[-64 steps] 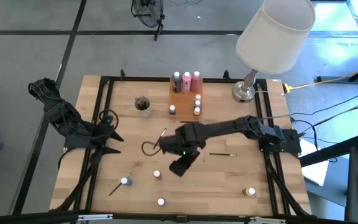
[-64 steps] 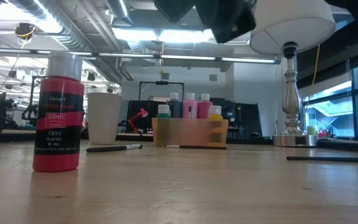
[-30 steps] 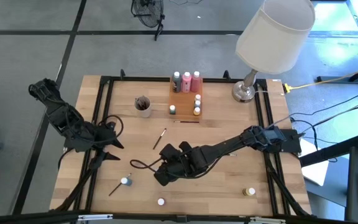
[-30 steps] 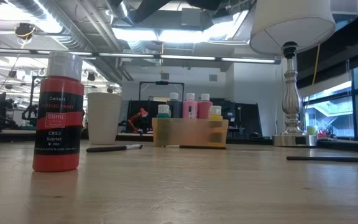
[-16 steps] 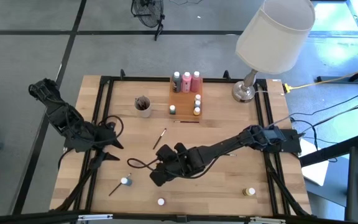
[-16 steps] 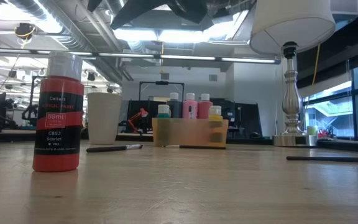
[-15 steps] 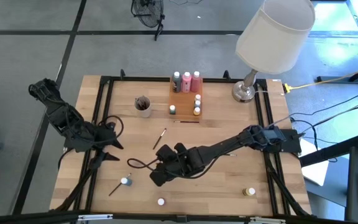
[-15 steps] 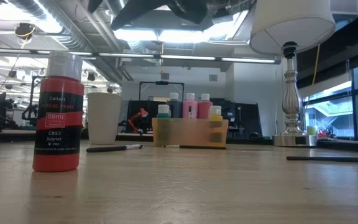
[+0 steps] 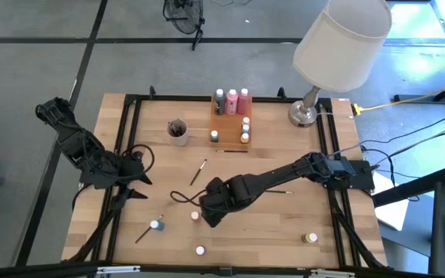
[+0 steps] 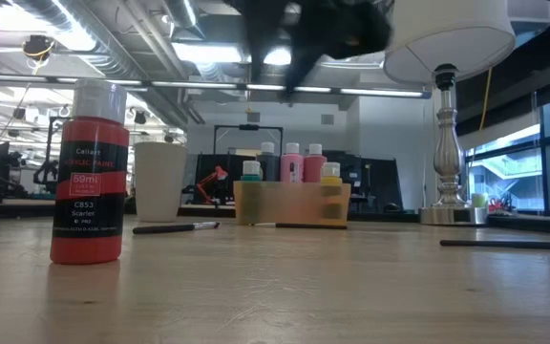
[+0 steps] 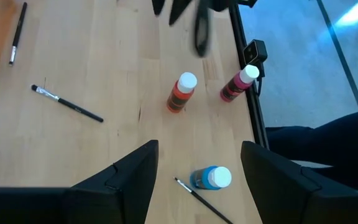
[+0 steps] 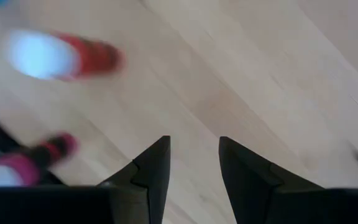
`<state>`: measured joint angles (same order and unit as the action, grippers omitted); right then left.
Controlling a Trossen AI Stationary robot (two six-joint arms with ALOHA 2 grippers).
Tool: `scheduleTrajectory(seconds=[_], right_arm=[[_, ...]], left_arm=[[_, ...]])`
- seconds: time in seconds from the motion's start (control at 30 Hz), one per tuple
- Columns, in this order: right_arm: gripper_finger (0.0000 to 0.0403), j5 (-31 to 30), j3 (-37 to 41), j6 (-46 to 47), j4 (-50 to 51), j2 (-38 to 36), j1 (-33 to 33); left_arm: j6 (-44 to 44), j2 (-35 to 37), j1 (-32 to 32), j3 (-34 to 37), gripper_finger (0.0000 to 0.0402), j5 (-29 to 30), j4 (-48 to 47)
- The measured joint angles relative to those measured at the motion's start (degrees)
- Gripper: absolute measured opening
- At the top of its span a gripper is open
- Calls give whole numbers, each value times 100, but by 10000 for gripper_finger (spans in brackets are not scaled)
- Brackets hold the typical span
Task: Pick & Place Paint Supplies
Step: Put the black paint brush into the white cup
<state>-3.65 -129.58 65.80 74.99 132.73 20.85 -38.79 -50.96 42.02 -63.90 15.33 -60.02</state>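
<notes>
A red white-capped paint pot (image 9: 195, 216) stands on the table near the front middle; it also shows as the red pot (image 12: 61, 56) in the right wrist view. My right gripper (image 12: 193, 168) hangs open just beside and above it, pointing down, with bare wood between its fingers. A pink pot (image 9: 200, 250), a blue pot (image 9: 155, 225) and a yellow pot (image 9: 309, 239) stand nearer the front edge. Loose brushes (image 9: 199, 171) lie on the wood. My left gripper (image 11: 197, 180) waits open at the table's left, above the table.
The orange tray (image 9: 224, 127) at the far middle holds three taller bottles (image 9: 232, 100) and small pots. A white cup (image 9: 178, 130) stands left of it. A lamp (image 9: 307, 112) stands at the far right. A dark cable (image 9: 178, 197) loops by my right gripper.
My right gripper has tipped to point more steeply down, turned at the wrist and sunk a little over the front middle of the table. The red pot, hidden under it before, now shows beside its fingers.
</notes>
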Motion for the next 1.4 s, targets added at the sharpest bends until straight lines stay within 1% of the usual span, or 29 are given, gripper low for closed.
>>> scheduleTrajectory(seconds=[0.1,0.17,0.2,0.3,0.43,0.53,0.67,0.73,0.83,0.97,1.07,1.13,1.27,1.33,1.4], right_arm=[[140,400,0,39,785,0,-54],[140,656,-2,-166,1431,0,-66],[140,768,8,-305,1600,0,-65],[140,1155,118,-1154,1494,-38,-45],[140,1569,241,-1777,1505,-134,-40],[140,1619,373,-2269,1498,-212,-47],[140,1580,579,-3028,1502,-524,-98],[140,1441,756,-3239,1496,-762,-172],[140,1201,1157,-3425,1500,-1310,-285],[140,841,2043,-3478,1499,-2365,-364],[140,553,2986,-3355,1504,-3382,-388],[140,437,3636,-3071,1511,-4058,-403],[140,458,4922,-2539,1515,-5106,-389],[140,617,5489,-2422,1517,-5431,-322],[140,696,5956,-2396,1486,-5601,-235]], left_arm=[[2,0,0,0,226,-2,-4],[2,0,0,0,226,-2,-5],[0,0,0,0,226,-2,-13],[-4,1,0,0,226,0,-22],[-84,2,0,0,226,35,-22],[-234,2,0,0,226,216,-22],[-612,2,0,0,226,595,7],[-732,2,0,0,226,802,88],[-755,0,-2,0,226,1153,333],[-757,-4,-5,0,226,1626,770],[-758,-5,-50,0,226,1906,1146],[-756,-23,-99,0,226,2036,1419],[-753,-141,-218,0,226,2288,1855],[-756,-247,-289,0,226,2387,2026],[-752,-380,-369,0,226,2424,2185]])
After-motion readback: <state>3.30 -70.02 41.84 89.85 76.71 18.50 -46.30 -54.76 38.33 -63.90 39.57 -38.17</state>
